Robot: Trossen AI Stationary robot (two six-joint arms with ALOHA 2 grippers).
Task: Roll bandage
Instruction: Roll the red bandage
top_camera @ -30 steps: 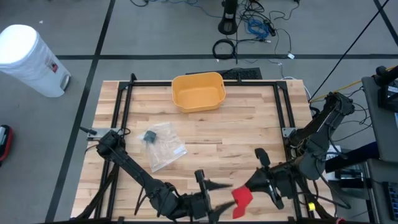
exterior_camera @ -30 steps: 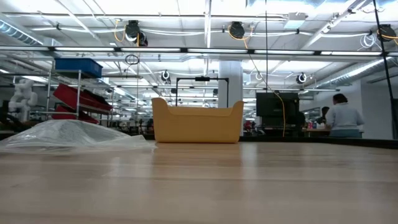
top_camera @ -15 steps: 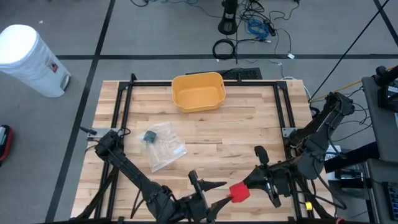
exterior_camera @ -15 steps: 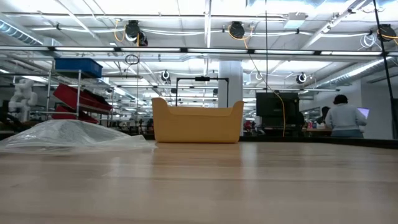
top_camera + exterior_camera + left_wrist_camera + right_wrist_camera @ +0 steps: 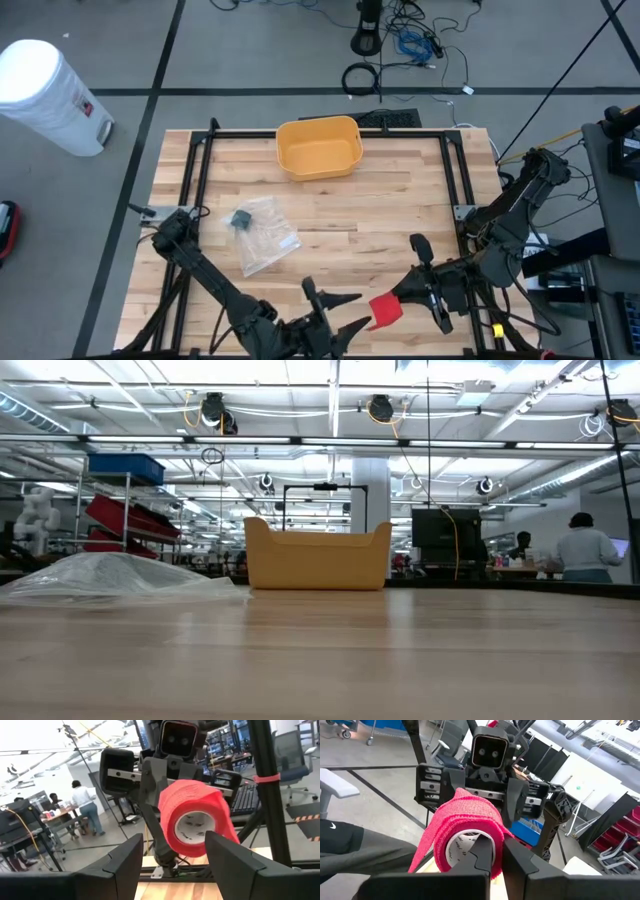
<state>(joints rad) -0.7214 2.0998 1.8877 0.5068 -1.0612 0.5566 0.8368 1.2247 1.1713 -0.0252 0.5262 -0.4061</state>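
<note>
High view: red bandage roll [image 5: 386, 310] is being held by the right gripper [image 5: 396, 303] at the table's near edge; left gripper [image 5: 345, 315] is being kept spread, just beside it. Low view: yellow bin [image 5: 317, 556] & plastic bag [image 5: 112, 576] are being seen, no arms. Wrist views: roll is being pinched btwn right fingers [image 5: 487, 852], its wall clamped.

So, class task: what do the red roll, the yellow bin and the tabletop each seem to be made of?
Red roll: soft crinkled elastic fabric, matte, judging by its woven texture, probably on a white card core.
Yellow bin: likely moulded plastic, smooth with rounded corners.
Tabletop: wooden planks, pale with visible grain and seams.
</note>
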